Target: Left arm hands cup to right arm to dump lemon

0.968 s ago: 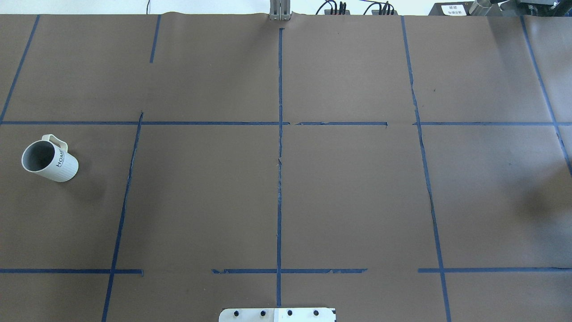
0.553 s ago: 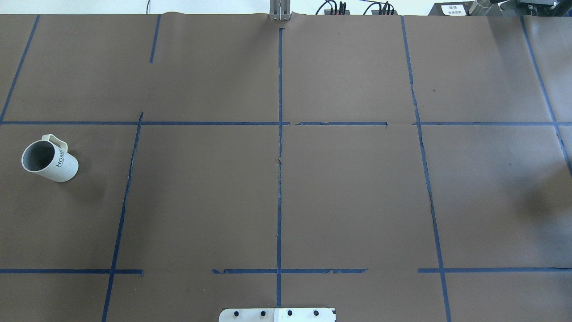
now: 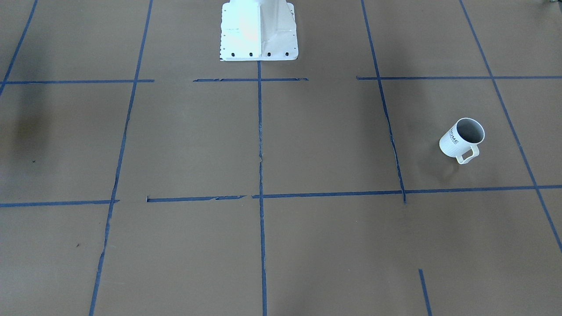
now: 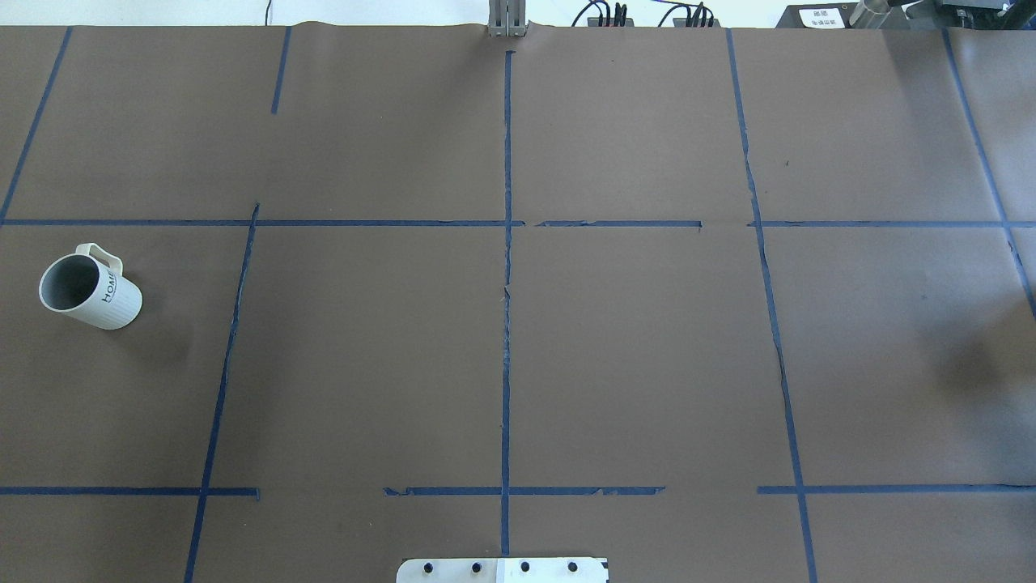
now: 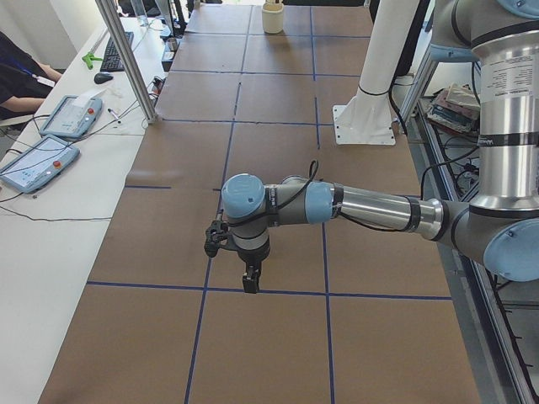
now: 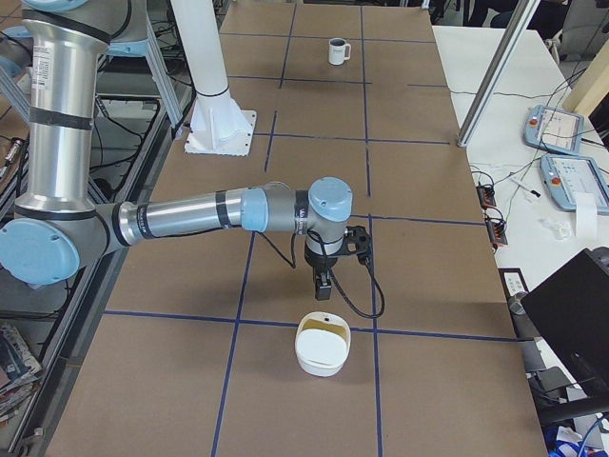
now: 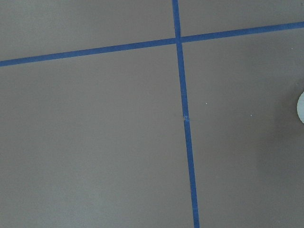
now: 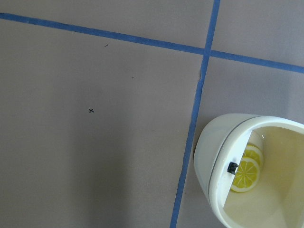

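The white cup with "HOME" lettering stands at the table's left side, its handle pointing away from the robot. It also shows in the front-facing view and far off in the right view. Nothing shows in its grey inside. Yellow lemon slices lie in a white bowl at the table's right end. My right gripper hangs just beyond that bowl. My left gripper points down over bare table. I cannot tell whether either gripper is open or shut.
The robot's white base sits at the middle of the near edge. Blue tape lines grid the brown table cover. A side bench holds teach pendants, and a person sits there. A metal post rises at the table's far edge.
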Controlling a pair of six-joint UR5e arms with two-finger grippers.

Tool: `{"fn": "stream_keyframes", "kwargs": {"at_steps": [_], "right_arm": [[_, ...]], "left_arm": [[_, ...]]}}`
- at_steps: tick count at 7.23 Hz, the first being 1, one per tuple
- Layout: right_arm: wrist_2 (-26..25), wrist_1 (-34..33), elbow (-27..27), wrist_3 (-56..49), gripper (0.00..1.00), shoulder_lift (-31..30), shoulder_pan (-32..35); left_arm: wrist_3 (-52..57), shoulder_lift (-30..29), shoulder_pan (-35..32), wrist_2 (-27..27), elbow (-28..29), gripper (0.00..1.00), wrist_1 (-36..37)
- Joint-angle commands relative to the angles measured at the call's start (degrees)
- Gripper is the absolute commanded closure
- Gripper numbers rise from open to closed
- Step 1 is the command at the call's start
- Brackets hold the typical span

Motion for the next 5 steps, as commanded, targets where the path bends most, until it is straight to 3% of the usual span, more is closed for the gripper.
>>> {"fn": "stream_keyframes", "kwargs": {"at_steps": [1,5], "right_arm": [[0.0,1.4,-0.1,0.2,0.00,-0.9,0.0],[0.1,1.5,-1.2,0.1,0.00,-0.8,0.0]], "left_arm": [[-0.3,0.0,0.1,0.2,0.4,0.00,0.6],[-0.1,1.1,0.8,0.4,-0.7,0.00,0.5]]}}
